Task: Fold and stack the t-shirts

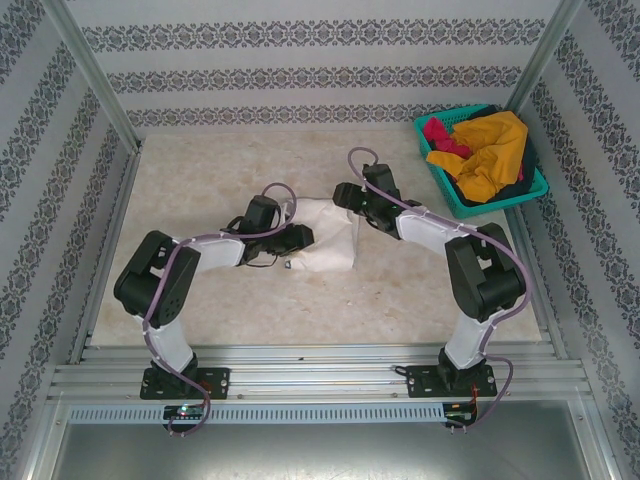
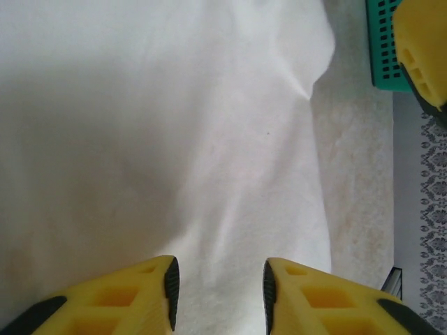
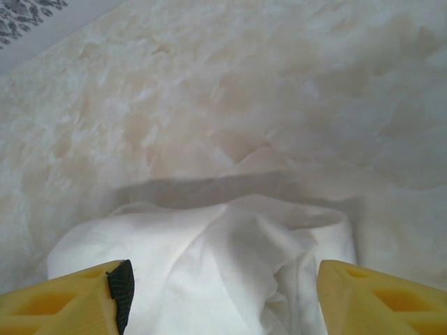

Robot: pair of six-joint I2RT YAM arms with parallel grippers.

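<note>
T-shirt [image 1: 322, 240] lies beneath left fingers [image 2: 129, 299] and right fingers [image 3: 66, 301]

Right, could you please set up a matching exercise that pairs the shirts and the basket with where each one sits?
Things:
1. white t-shirt
2. yellow t-shirt
3. teal basket
4. magenta t-shirt

Places:
A. at the far right corner of the table
B. lying on the middle of the table
C. heaped on top inside the basket
D. peeking out at the basket's far left end

Pairs: 1-B, 2-C, 3-A, 4-D
</note>
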